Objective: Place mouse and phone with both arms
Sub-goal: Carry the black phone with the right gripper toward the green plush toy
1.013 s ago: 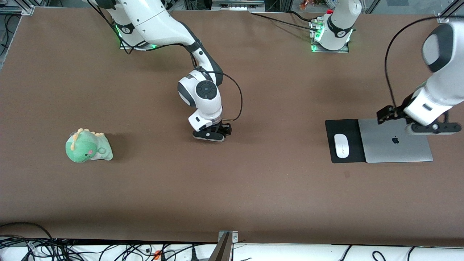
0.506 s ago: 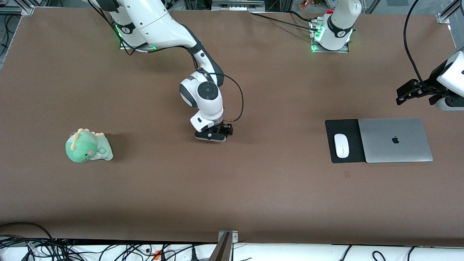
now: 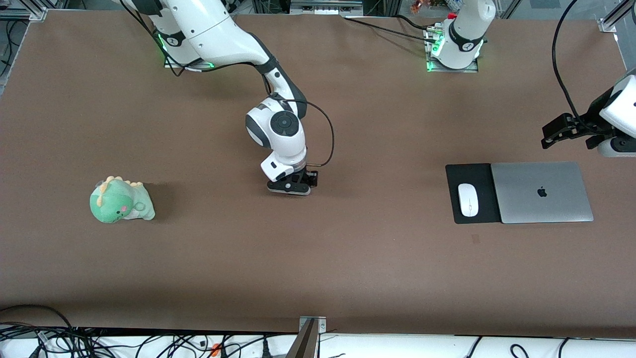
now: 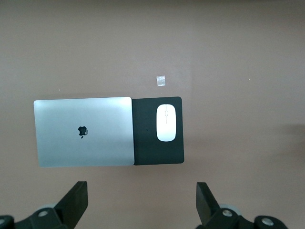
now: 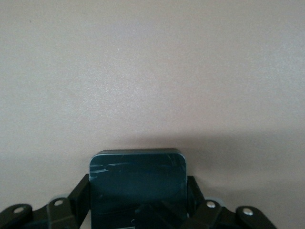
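The phone (image 5: 137,183) shows only in the right wrist view: a dark, scuffed slab with rounded corners, squeezed between the two fingers (image 5: 80,195) of the right gripper (image 3: 291,187), whose jaws are closed against its long edges. In the front view the same gripper is down at the table (image 3: 318,268) near its middle, and its own body hides the phone altogether. The mouse (image 3: 468,200) lies on a black mouse pad (image 3: 472,171) toward the left arm's end of the table, apart from both grippers; the pad's edge is tucked under a closed silver laptop (image 3: 541,192) just beside it. The left wrist view looks straight down on mouse, pad and laptop together, and also picks out a small pale square of tape (image 4: 161,80) on the bare table near the pad, on the side nearer the front camera, which reads only as a faint mark from the front. The left gripper (image 3: 566,130) hangs in the air near the table's end, its jaws spread wide and holding nothing. A green plush dinosaur (image 3: 120,201) sits toward the right arm's end of the table, seen from the front only.
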`<state>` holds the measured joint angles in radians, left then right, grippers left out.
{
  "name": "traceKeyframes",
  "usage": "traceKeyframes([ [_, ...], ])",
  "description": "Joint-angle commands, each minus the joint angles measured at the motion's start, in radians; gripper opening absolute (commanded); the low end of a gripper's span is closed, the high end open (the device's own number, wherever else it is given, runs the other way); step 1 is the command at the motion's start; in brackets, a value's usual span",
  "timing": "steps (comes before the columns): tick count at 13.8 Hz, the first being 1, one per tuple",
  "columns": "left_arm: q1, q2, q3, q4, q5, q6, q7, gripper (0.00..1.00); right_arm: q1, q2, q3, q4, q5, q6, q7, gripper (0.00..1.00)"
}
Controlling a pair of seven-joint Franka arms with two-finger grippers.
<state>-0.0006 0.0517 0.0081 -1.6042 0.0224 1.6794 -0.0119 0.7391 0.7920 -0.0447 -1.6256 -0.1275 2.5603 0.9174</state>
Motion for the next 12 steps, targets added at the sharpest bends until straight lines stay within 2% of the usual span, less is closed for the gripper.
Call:
traceKeyframes([
  [1, 0.011, 0.016, 0.007, 0.036, -0.021, -0.015, 0.013, 1.00, -0.023, 0.009, -0.009, 0.019, -0.015, -0.006, -0.053, 0.00],
  [2, 0.010, 0.016, 0.007, 0.038, -0.021, -0.014, 0.013, 1.00, -0.049, 0.007, -0.006, 0.039, -0.011, -0.047, -0.096, 0.00],
  [4, 0.010, 0.016, 0.007, 0.037, -0.021, -0.013, 0.012, 1.00, -0.085, 0.006, 0.000, 0.126, 0.005, -0.220, -0.185, 0.00],
  [6, 0.008, 0.019, 0.006, 0.036, -0.021, -0.013, 0.012, 1.00, -0.124, -0.020, 0.002, 0.153, 0.060, -0.311, -0.257, 0.00],
  [9, 0.008, 0.023, 0.004, 0.036, -0.021, -0.013, 0.012, 1.00, -0.203, -0.094, -0.004, 0.080, 0.092, -0.334, -0.429, 0.00],
  [12, 0.008, 0.023, 0.004, 0.038, -0.021, -0.013, 0.012, 1.00, -0.300, -0.190, -0.006, -0.060, 0.092, -0.304, -0.540, 0.00],
])
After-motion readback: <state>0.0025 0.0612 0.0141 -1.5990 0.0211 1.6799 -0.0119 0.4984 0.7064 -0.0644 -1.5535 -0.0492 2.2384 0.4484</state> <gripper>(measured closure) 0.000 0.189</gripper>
